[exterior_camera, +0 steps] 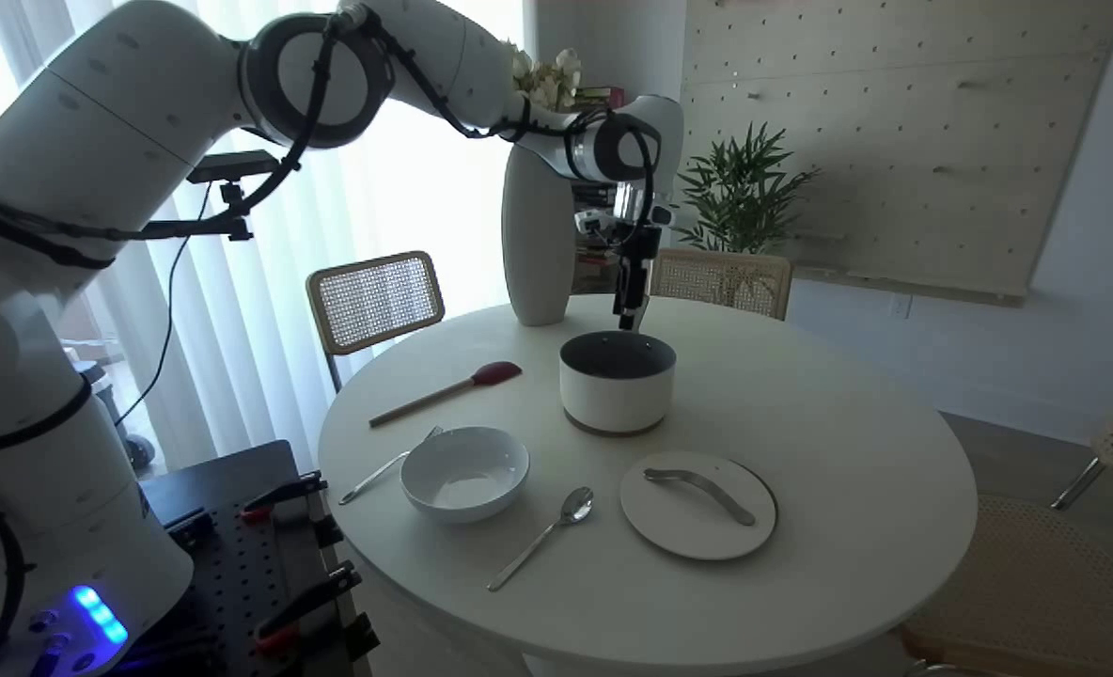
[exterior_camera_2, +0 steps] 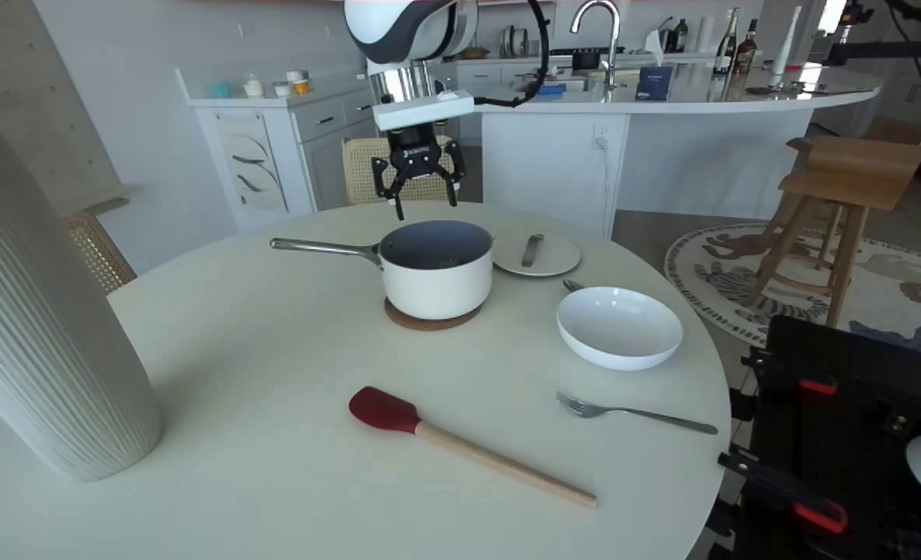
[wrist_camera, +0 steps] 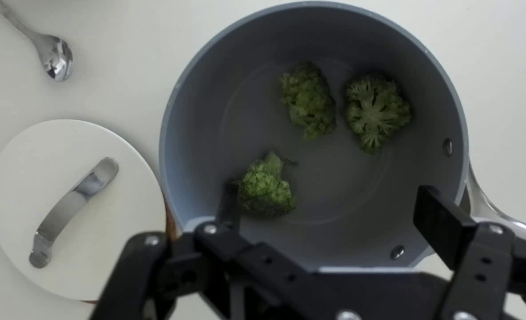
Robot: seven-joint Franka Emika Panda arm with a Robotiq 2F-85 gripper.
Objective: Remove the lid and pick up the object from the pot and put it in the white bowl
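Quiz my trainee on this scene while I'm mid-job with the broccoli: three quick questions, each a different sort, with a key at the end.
1. How many broccoli pieces show in the pot in the wrist view?
2. True or false: the lid is off the pot.
3. Pick one. The gripper is: A) shut on broccoli; B) open, holding nothing; C) shut, holding nothing.

Key: 1. Three. 2. True. 3. B.

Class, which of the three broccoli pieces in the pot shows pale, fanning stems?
The right piece in the wrist view: pale stems fan across it, while the middle piece and left piece show mainly bumpy green tops.
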